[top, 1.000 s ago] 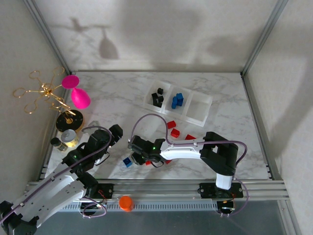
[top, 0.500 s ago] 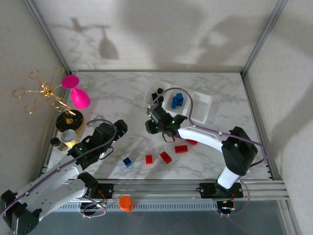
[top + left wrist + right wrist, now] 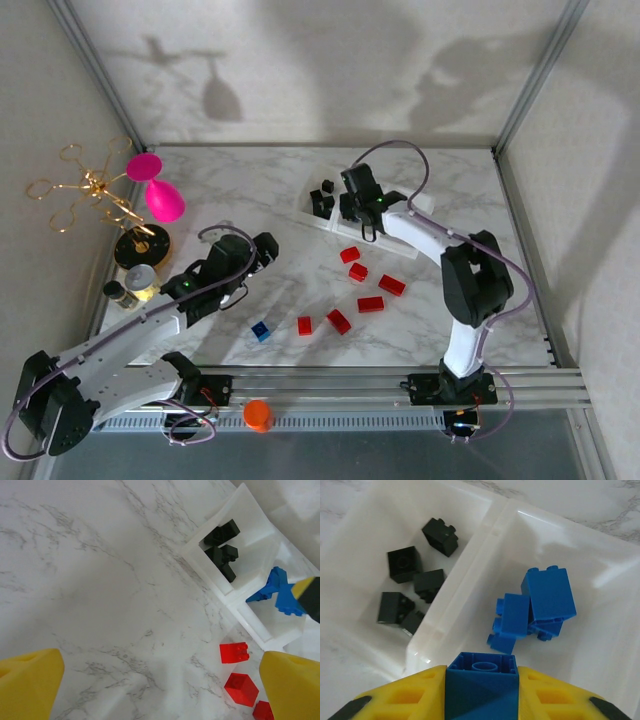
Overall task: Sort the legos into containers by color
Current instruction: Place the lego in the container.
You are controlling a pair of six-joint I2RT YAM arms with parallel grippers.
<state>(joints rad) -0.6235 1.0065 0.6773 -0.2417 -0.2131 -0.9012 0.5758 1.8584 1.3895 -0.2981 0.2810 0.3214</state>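
My right gripper is shut on a blue lego and hangs over the middle compartment of the white tray. In that compartment lie four blue legos. Several black legos fill the left one. Several red legos and one blue lego are scattered on the marble table. My left gripper is open above bare table, left of two red legos, with nothing between its yellow fingers.
A gold wire stand with a pink goblet occupies the left edge, with small jars below it. An orange knob sits on the front rail. Walls close in the back and both sides.
My right arm has carried the blue lego from the near middle of the table up to the tray. My left gripper has slid forward and to the right, still open.
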